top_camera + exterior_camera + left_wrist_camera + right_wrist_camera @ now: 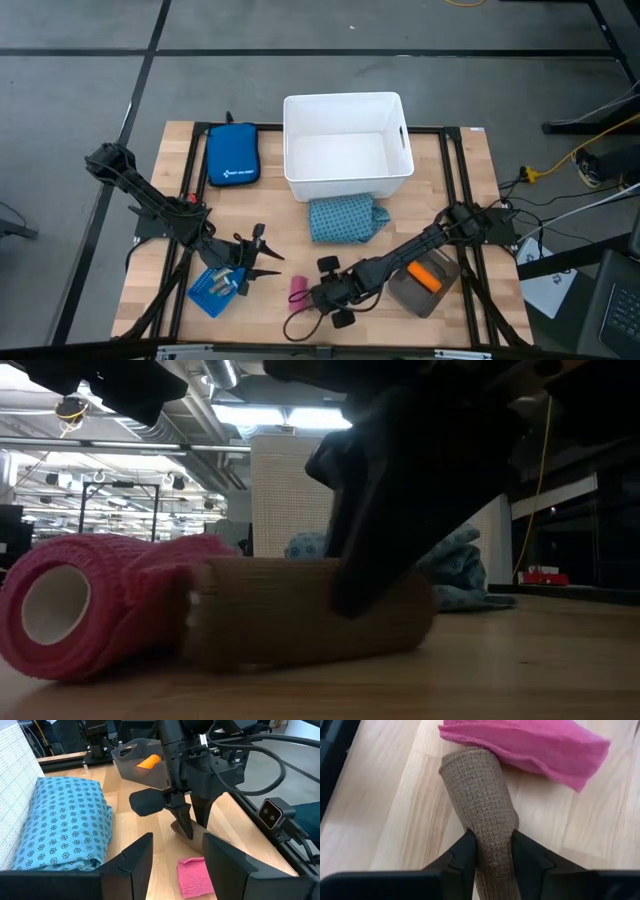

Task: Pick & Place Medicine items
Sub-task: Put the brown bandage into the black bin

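A brown-grey bandage roll point(477, 785) lies on its side on the wooden table, with my right gripper point(492, 851) shut on it. The roll's far end touches a pink bandage roll point(530, 745), which also lies on its side point(80, 605). A teal patterned soft pack point(345, 218) rests flat in front of the white bin point(300, 150). An orange item point(425, 275) lies in the grey tray point(415, 298). My left gripper point(177, 865) hangs open above the table's left side, near the light-blue tray point(205, 292), with nothing between its fingers. My right gripper pinches the brown-grey roll's two long sides point(492, 832) between its fingers, near the end away from the pink roll. The fingers point(370, 550) come steeply from above and stand across the roll. The roll lies level with its underside point(300, 660) on the table.
A dark blue zipped pouch point(232, 153) lies at the far left beside the white bin. The grey tray sits under my right arm at the near right. Black frame rails point(455, 180) run along the table's sides. Bare wood shows between the teal pack and the rolls.
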